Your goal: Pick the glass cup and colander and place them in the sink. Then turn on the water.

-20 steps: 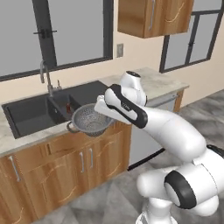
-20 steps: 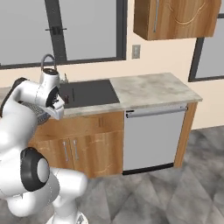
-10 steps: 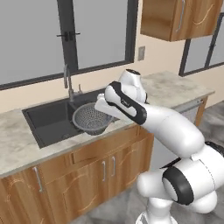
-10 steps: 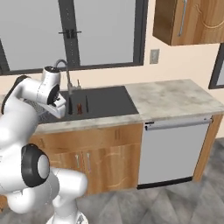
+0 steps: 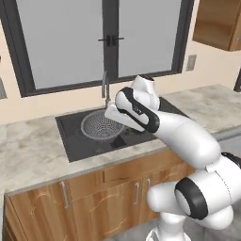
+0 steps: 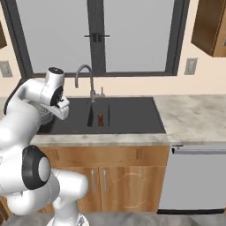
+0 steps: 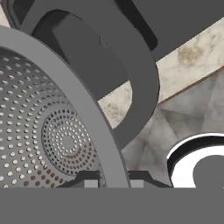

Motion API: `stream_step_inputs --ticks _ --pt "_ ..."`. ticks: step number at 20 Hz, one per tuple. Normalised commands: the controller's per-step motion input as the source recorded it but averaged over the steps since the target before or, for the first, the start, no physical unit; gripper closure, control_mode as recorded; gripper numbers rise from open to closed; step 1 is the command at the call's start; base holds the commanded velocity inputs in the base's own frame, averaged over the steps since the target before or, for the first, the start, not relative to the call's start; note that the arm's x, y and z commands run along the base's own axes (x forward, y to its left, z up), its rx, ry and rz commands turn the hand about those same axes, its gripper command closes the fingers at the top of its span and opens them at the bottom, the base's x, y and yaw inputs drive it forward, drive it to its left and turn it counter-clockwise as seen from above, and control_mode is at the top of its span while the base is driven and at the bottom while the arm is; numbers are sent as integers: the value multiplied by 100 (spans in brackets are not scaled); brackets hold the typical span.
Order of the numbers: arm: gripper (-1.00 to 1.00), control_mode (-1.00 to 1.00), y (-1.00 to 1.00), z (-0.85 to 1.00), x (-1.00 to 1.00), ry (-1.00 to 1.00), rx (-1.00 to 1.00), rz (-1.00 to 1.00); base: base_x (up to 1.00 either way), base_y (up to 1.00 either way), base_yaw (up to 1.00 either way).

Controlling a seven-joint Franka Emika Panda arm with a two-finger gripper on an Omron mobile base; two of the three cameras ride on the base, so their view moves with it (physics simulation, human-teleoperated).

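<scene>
The colander [image 5: 100,126], a round grey perforated bowl, hangs tilted just above the dark sink [image 5: 75,143]. My gripper [image 5: 110,114] is shut on its right rim. In the hand view the colander's rim [image 7: 87,113] runs between my gripper's [image 7: 113,181] fingertips, and one loop handle [image 7: 140,74] curves past it. From the right base view the colander [image 6: 43,110] peeks out behind my hand [image 6: 58,108], over the sink's [image 6: 132,115] left end. The grey faucet [image 5: 105,88] stands behind the basin and no water falls from its spout. The glass cup is out of view.
A small brown bottle-like object [image 6: 100,119] stands in the sink near the faucet base [image 6: 92,95]. Marble counter [image 5: 28,148] flanks the sink on both sides. A window [image 5: 108,40] rises behind, a dishwasher [image 6: 198,176] sits lower right, and wooden cabinets [image 5: 94,193] lie below.
The whole picture has shifted, so the base has driven and the sink now sits central. The colander stayed in my grip and went from the sink's front edge to over the basin.
</scene>
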Motion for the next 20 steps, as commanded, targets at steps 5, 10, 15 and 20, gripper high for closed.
stream_step_inputs --ticks 5,10,15,20 --pt "100 100 0 0 0 0 0 0 59 22 21" --pt "100 100 0 0 0 0 0 0 65 24 3" --pt "100 100 0 0 0 0 0 0 41 34 0" --pt "100 100 0 0 0 0 0 0 0 7 0"
